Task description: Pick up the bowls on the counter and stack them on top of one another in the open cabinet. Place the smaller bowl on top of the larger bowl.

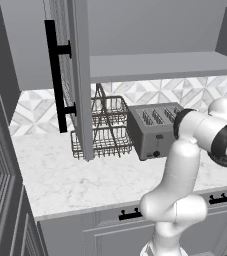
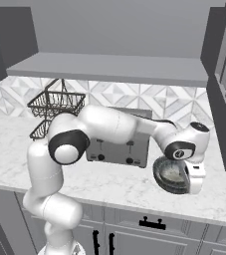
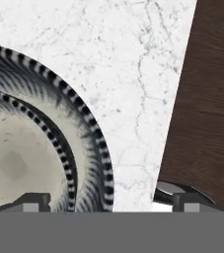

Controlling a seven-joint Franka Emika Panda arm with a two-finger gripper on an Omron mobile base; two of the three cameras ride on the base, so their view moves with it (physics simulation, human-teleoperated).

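Observation:
A dark grey ribbed bowl point(image 2: 170, 175) with a pale speckled inside sits near the front edge of the white marble counter point(image 2: 109, 185), right of the toaster. In the hand view its striped outer rim point(image 3: 96, 143) encloses a second striped ring point(image 3: 59, 148); whether that is the other bowl nested inside, I cannot tell. My gripper point(image 2: 192, 188) points down at the bowl's right side and is open. One fingertip point(image 3: 34, 200) is over the bowl's inside, the other point(image 3: 187, 200) beyond the rim. The open cabinet's grey shelf point(image 2: 109, 67) is overhead.
A silver toaster point(image 2: 117, 149) stands just left of the bowl, with a wire dish rack point(image 1: 105, 130) further left. The cabinet door point(image 1: 80, 75) with its black bar handle point(image 1: 55, 75) swings out over the counter. Dark wood floor point(image 3: 207, 99) lies past the counter's edge.

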